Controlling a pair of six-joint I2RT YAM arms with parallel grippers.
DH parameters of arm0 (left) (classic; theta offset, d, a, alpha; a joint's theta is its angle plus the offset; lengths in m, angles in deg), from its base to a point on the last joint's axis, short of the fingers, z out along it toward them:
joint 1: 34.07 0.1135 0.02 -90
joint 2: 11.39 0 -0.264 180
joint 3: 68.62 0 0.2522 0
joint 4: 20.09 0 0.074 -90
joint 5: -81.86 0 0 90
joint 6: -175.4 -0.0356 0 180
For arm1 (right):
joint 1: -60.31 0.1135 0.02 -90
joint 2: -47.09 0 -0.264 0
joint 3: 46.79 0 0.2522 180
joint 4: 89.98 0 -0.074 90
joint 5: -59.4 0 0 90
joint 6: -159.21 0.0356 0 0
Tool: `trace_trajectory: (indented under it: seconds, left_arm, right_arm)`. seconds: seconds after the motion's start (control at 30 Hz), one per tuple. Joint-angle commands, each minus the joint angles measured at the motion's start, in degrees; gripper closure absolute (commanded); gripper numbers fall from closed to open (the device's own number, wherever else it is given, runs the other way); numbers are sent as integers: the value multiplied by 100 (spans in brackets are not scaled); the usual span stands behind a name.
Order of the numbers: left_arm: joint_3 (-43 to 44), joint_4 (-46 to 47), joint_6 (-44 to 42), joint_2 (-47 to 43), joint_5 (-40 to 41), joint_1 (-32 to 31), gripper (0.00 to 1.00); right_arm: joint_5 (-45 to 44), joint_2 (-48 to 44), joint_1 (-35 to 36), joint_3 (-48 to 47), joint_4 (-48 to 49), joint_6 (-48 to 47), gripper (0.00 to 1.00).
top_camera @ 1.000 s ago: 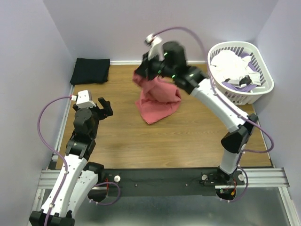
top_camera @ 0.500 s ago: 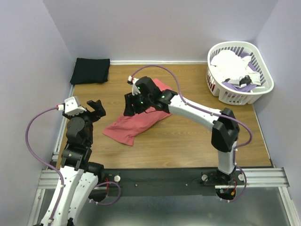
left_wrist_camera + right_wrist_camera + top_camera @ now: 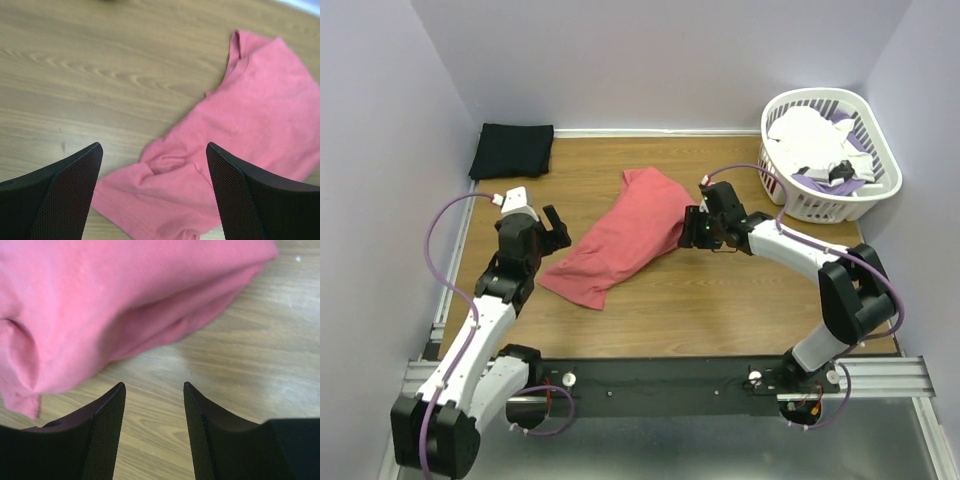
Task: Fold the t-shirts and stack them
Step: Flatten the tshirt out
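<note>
The coral-red t-shirt (image 3: pixel 625 235) lies loosely stretched on the wooden table (image 3: pixel 740 290), running diagonally from back right to front left. It also shows in the left wrist view (image 3: pixel 240 130) and the right wrist view (image 3: pixel 100 305). The black t-shirt (image 3: pixel 512 150) sits folded in the back left corner. My left gripper (image 3: pixel 555 228) hovers open just left of the red shirt's lower end, and nothing is between its fingers (image 3: pixel 153 146). My right gripper (image 3: pixel 692 228) is low at the shirt's right edge. It is open and empty (image 3: pixel 153 385), with bare wood between its fingers.
A white slatted basket (image 3: pixel 817 94) with white and purple laundry stands at the back right. Purple walls close in the table on the left, back and right. The arms' mounting rail (image 3: pixel 660 375) runs along the near edge.
My right gripper opened and let go of the red shirt, which went from hanging bunched to lying stretched on the table. The right arm drew back to the right. My left gripper moved closer to the shirt.
</note>
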Motion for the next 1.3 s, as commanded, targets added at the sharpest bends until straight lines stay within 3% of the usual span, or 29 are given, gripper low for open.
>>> trace_trajectory:
  seconds: [0.0,0.17,0.43,0.53,0.7,0.9,1.07,1.27]
  left_arm:
    - [14,91,320,555,-859,23,8]
    - [-127,250,610,968,-1115,23,8]
    - [-163,110,759,1320,-1167,14,8]
    - [-180,-118,821,1478,-1412,6,8]
    - [-110,-426,953,1557,-1712,-284,15]
    - [-58,-769,1400,1540,-1687,-1274,24]
    - [249,-1445,1875,1847,-661,-2041,29]
    - [619,-2016,2148,2602,17,-2753,30]
  right_arm:
    - [264,222,-147,34,1068,228,44]
    - [703,1109,-743,-544,1483,238,44]
    - [616,3314,-1158,-3382,1211,-96,44]
    - [686,3335,-1176,-3842,1087,-166,44]
    - [441,2387,-1176,-2844,1087,-359,42]
    - [10,772,-1176,-1295,1087,-597,41]
    - [359,-180,-1176,-109,1105,-413,40]
    - [678,-1040,-1176,736,1131,-369,40]
